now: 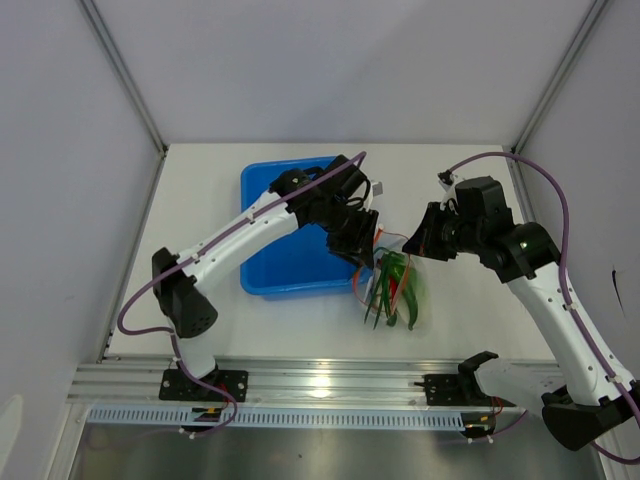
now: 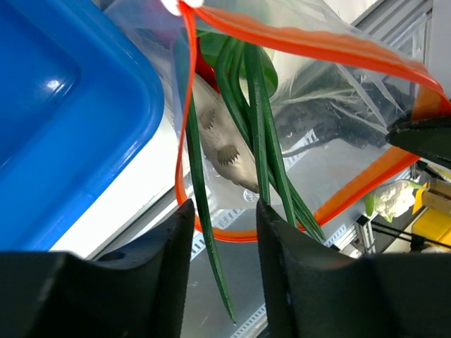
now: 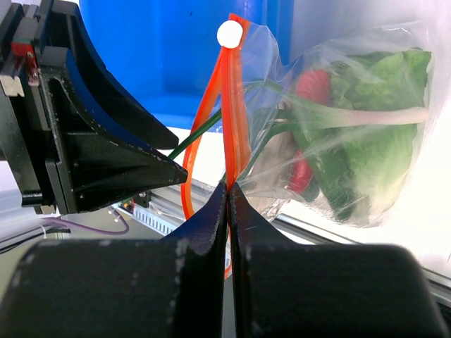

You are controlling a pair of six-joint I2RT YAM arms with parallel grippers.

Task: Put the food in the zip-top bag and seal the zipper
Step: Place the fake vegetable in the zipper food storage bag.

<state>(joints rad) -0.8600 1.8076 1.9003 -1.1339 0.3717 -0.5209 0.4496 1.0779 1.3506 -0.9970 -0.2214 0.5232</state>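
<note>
Beside the blue bin [image 1: 285, 265], my left gripper [image 2: 224, 211] stands parted and grips nothing, straddling a long green onion leaf that pokes out past the zipper [image 2: 310, 44]. The zip-top bag [image 3: 352, 105] hangs between the arms, with the other food [image 3: 380, 141] inside. My right gripper [image 3: 229, 193] is clenched on the zipper. I'd tuck that leaf fully in first, or the strip won't seal.

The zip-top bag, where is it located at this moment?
In the top view, the zip-top bag is just right of the blue bin's near corner; the right gripper is shut on its zipper.
</note>
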